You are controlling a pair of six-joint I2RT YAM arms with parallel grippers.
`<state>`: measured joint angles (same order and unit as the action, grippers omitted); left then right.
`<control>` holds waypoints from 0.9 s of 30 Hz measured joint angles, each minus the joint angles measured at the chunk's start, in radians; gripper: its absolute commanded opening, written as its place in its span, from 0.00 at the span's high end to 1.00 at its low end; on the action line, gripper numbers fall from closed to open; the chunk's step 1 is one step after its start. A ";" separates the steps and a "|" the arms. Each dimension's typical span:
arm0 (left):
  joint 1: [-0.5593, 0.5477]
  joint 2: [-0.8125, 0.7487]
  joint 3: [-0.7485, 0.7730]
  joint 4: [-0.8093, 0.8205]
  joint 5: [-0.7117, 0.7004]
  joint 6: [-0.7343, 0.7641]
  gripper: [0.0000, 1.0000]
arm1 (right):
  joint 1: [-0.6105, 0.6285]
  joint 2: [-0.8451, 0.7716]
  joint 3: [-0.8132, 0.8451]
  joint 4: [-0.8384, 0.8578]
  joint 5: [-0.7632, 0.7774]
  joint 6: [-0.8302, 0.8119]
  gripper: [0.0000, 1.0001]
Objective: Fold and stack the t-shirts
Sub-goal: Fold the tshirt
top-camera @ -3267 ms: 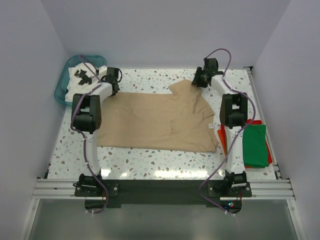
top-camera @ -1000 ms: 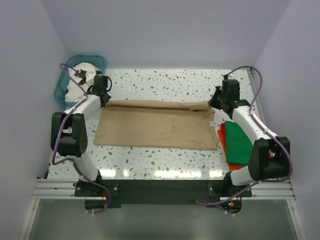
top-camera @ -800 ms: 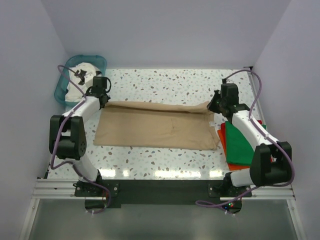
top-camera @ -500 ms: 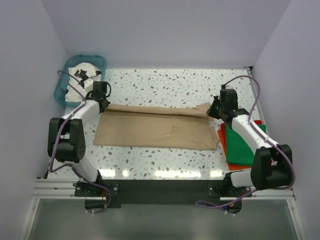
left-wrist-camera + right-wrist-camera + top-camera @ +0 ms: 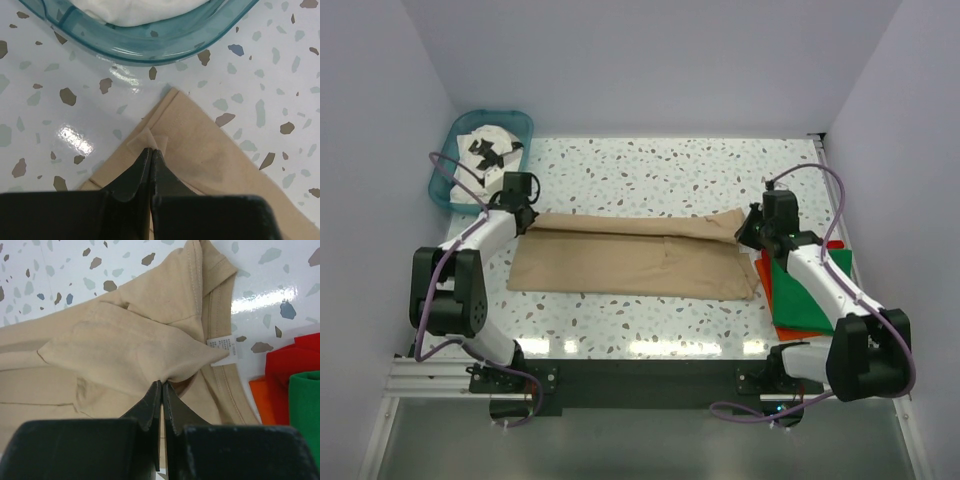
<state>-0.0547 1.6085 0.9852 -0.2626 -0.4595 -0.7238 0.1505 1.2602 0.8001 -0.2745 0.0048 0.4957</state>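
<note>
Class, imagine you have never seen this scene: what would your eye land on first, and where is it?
A long tan t-shirt lies across the middle of the speckled table, its far edge pinched at each end by the left claw and the right claw, both shut on the cloth. At the right edge a green t-shirt sits on a red-orange t-shirt; in the far left corner a teal basket holds a white printed shirt.

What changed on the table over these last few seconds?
The left pincer and right pincer, shut on the tan t-shirt, drew its far edge toward the near side, folding it into a narrower band. The teal basket, green t-shirt and red-orange t-shirt stayed put.
</note>
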 measured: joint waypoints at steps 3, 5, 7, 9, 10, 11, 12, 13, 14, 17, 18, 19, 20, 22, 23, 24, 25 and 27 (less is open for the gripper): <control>0.001 -0.013 -0.020 0.000 0.002 -0.004 1.00 | 0.000 -0.017 -0.026 0.003 -0.006 0.004 1.00; 0.002 -0.020 -0.040 0.005 0.003 -0.014 1.00 | 0.000 -0.028 -0.049 0.007 -0.020 0.009 1.00; 0.002 -0.032 -0.066 0.009 0.006 -0.021 0.95 | 0.000 -0.040 -0.078 0.013 -0.033 0.014 0.96; 0.002 -0.048 -0.089 0.011 0.008 -0.027 0.80 | 0.000 -0.053 -0.107 0.017 -0.052 0.023 0.74; 0.002 -0.060 -0.103 0.011 0.008 -0.034 0.65 | 0.000 -0.059 -0.120 0.018 -0.059 0.031 0.64; 0.002 -0.075 -0.119 0.011 0.008 -0.039 0.61 | 0.000 -0.064 -0.130 0.018 -0.067 0.029 0.59; 0.003 -0.092 -0.134 0.014 0.008 -0.050 0.59 | 0.000 -0.074 -0.143 0.021 -0.077 0.031 0.56; 0.003 -0.114 -0.151 0.020 0.008 -0.060 0.58 | 0.000 -0.087 -0.156 0.019 -0.082 0.033 0.51; 0.003 -0.139 -0.170 0.023 0.009 -0.067 0.57 | 0.000 -0.101 -0.164 0.014 -0.086 0.035 0.49; 0.003 -0.204 -0.206 0.028 0.011 -0.078 0.57 | 0.000 -0.146 -0.166 0.005 -0.086 0.032 0.47; 0.003 -0.218 -0.209 0.032 0.011 -0.079 0.57 | 0.000 -0.158 -0.164 0.005 -0.086 0.031 0.47; 0.003 -0.226 -0.209 0.039 0.013 -0.080 0.58 | 0.000 -0.163 -0.160 0.005 -0.085 0.030 0.47; 0.004 -0.229 -0.209 0.047 0.018 -0.080 0.59 | 0.000 -0.161 -0.152 0.005 -0.082 0.028 0.47; 0.004 -0.229 -0.208 0.056 0.032 -0.080 0.61 | 0.000 -0.140 -0.130 0.006 -0.076 0.026 0.47; 0.004 -0.228 -0.208 0.060 0.042 -0.079 0.62 | 0.000 -0.106 -0.104 0.005 -0.070 0.024 0.47; 0.004 -0.227 -0.208 0.065 0.053 -0.079 0.62 | 0.000 -0.087 -0.091 0.007 -0.067 0.021 0.48; 0.004 -0.226 -0.208 0.071 0.063 -0.079 0.62 | 0.000 -0.048 -0.063 0.006 -0.061 0.016 0.48; 0.004 -0.221 -0.209 0.083 0.087 -0.080 0.62 | 0.000 0.038 -0.003 0.009 -0.047 0.008 0.48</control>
<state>-0.0509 1.3876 0.7765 -0.1799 -0.3725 -0.8036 0.1505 1.2984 0.7975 -0.2657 -0.0418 0.5041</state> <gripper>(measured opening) 0.382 0.523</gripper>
